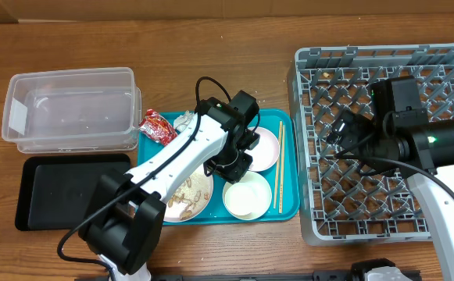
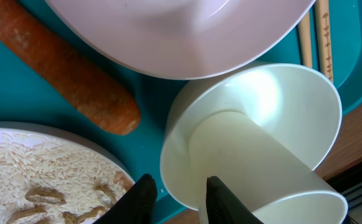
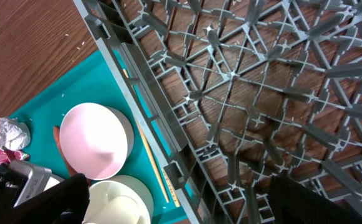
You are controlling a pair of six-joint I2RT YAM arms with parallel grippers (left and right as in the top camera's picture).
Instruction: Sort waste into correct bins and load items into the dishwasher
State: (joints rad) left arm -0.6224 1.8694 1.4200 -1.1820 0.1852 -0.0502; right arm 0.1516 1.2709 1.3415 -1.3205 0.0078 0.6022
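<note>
My left gripper hangs low over the teal tray. Its jaws are narrowed astride the near rim of a white bowl with a small white cup standing in it. A sliver of teal shows between the left finger and the rim. Beside it lie a pinkish-white bowl, a carrot, a plate with rice and scraps, and chopsticks. My right gripper hovers open and empty over the grey dish rack.
A red wrapper and a white tissue lie at the teal tray's back left corner. The clear tub stands at the back left, with the black tray in front of it. The rack's wall borders the tray's right side.
</note>
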